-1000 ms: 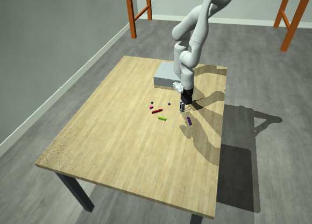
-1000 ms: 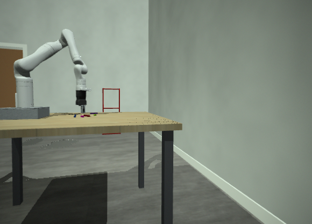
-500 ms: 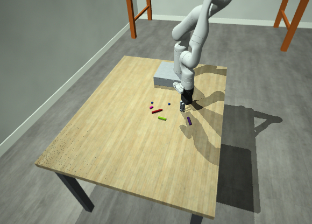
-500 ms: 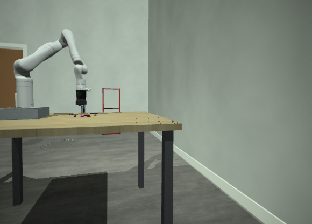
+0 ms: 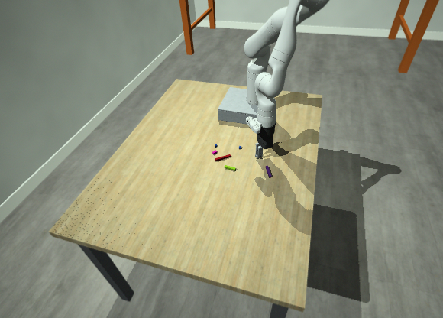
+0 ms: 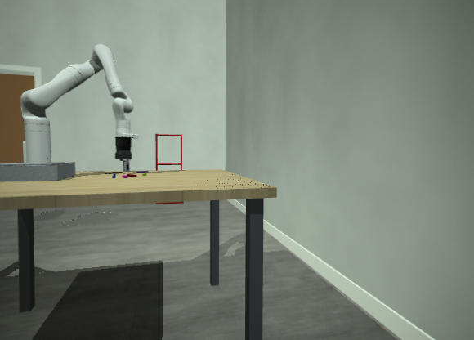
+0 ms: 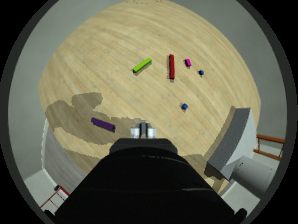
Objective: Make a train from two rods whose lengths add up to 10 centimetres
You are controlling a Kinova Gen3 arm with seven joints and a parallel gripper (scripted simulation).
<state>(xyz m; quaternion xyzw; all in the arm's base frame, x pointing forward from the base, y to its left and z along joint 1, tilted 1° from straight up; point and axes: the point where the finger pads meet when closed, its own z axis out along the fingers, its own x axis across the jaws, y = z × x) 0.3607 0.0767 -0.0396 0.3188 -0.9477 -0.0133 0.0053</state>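
My gripper (image 5: 259, 152) (image 6: 126, 167) (image 7: 143, 128) points down, low at the table, shut on a grey rod (image 7: 143, 125) that shows only partly between the fingertips; whether it touches the table is unclear. A purple rod (image 5: 269, 171) (image 7: 103, 124) lies to its right in the top view. A red rod (image 5: 223, 157) (image 7: 172, 67) and a lime rod (image 5: 230, 168) (image 7: 142, 65) lie apart, to its left. A magenta rod (image 5: 215, 152) (image 7: 188, 62) lies beyond the red one. One blue rod (image 5: 215, 145) (image 7: 201, 72) is near the magenta; another blue rod (image 5: 240, 147) (image 7: 184, 106) lies nearer my gripper.
The grey base block (image 5: 237, 116) (image 6: 65, 172) (image 7: 232, 142) of the arm stands on the wooden table (image 5: 172, 214) (image 6: 163, 184) behind the rods. The arm's shadow falls across the purple rod's side of the table. The table's right edge lies beyond that rod in the top view.
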